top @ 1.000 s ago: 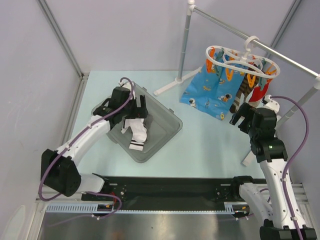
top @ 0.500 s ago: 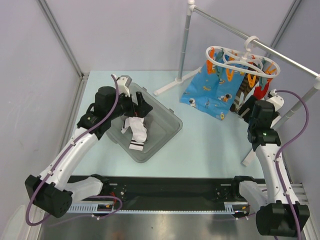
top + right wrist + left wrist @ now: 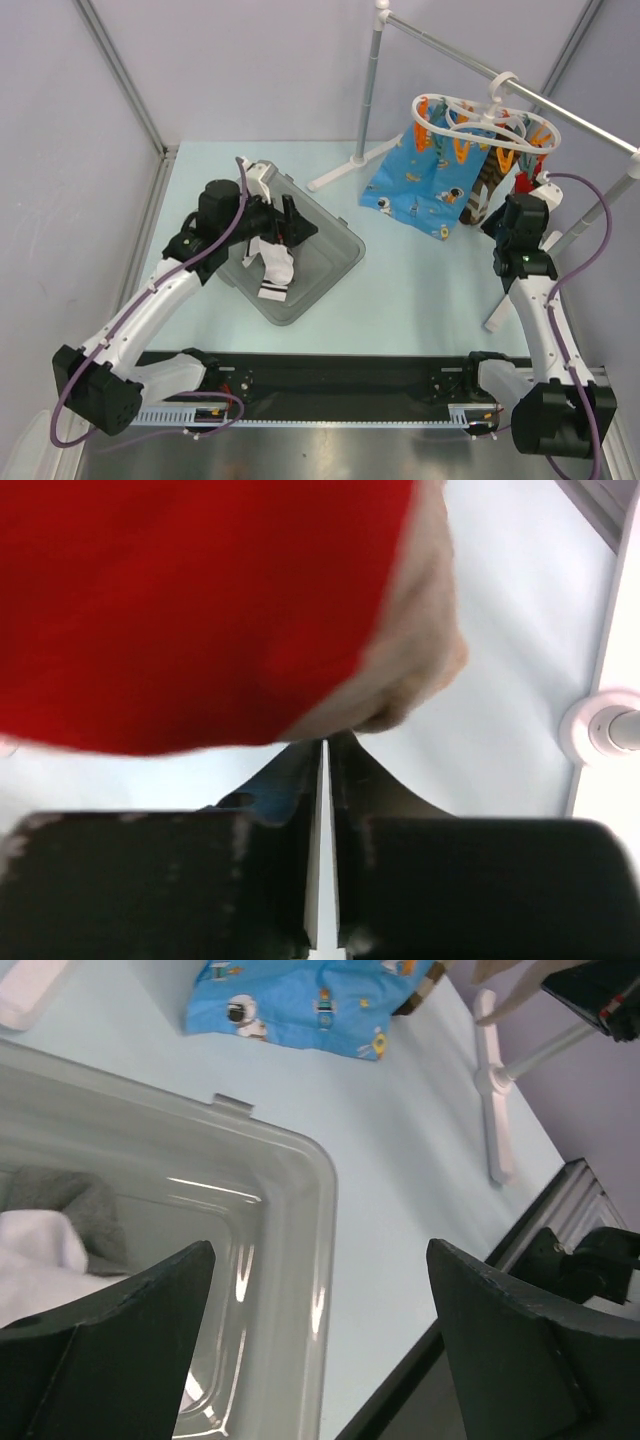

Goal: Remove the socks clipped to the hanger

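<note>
The white ring hanger (image 3: 480, 115) hangs by its hook from the metal rail. Clipped to it are a bright blue printed cloth (image 3: 420, 190), a brown-striped sock (image 3: 483, 190) and a red-and-beige sock (image 3: 522, 183). My right gripper (image 3: 512, 205) is up against that last sock. In the right wrist view its jaws are pressed together at the sock's (image 3: 200, 600) beige lower edge, with no fabric between them. My left gripper (image 3: 295, 222) hovers open over the grey bin (image 3: 335, 262), and nothing sits between the jaws of the left gripper (image 3: 318, 1260).
The bin holds a white sock with a black-striped cuff (image 3: 272, 268) and a grey sock (image 3: 70, 1195). The silver rail (image 3: 560, 110) rests on stands with white feet (image 3: 340, 170). One stand foot (image 3: 605, 730) is close to my right arm. Walls enclose the table.
My right gripper moved to the red-and-beige sock and closed from wide open at its lower edge. My left arm lifted off the bin and swung its open gripper rightward.
</note>
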You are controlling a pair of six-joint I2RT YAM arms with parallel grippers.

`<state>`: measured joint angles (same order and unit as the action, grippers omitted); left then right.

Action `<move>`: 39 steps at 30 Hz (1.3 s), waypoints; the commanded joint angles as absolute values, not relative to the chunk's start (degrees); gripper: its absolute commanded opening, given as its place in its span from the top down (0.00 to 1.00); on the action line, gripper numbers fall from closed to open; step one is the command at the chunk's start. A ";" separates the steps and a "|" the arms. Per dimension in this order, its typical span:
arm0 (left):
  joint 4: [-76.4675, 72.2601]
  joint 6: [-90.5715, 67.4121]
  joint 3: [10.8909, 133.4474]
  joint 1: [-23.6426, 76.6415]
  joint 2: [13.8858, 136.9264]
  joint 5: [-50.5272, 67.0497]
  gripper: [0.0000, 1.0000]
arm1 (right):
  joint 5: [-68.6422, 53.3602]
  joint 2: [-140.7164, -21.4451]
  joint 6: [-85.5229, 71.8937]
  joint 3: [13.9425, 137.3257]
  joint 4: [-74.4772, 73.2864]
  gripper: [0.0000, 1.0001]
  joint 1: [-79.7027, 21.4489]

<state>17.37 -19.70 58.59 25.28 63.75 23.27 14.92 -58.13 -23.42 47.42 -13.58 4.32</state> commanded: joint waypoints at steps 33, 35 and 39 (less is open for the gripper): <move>-11.25 -12.39 86.74 52.73 99.39 25.22 0.08 | -29.27 -46.50 -30.23 64.42 -30.76 1.00 0.88; -10.99 -11.78 87.53 53.78 100.19 25.05 0.11 | -29.44 -46.50 -30.32 64.95 -31.29 1.00 0.88; -9.06 -10.37 89.03 55.19 100.98 22.95 0.33 | -29.00 -45.53 -30.85 64.69 -31.55 1.00 0.88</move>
<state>-8.54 -13.17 84.97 54.06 101.01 23.77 -27.46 -46.89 -30.00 62.30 -31.22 1.10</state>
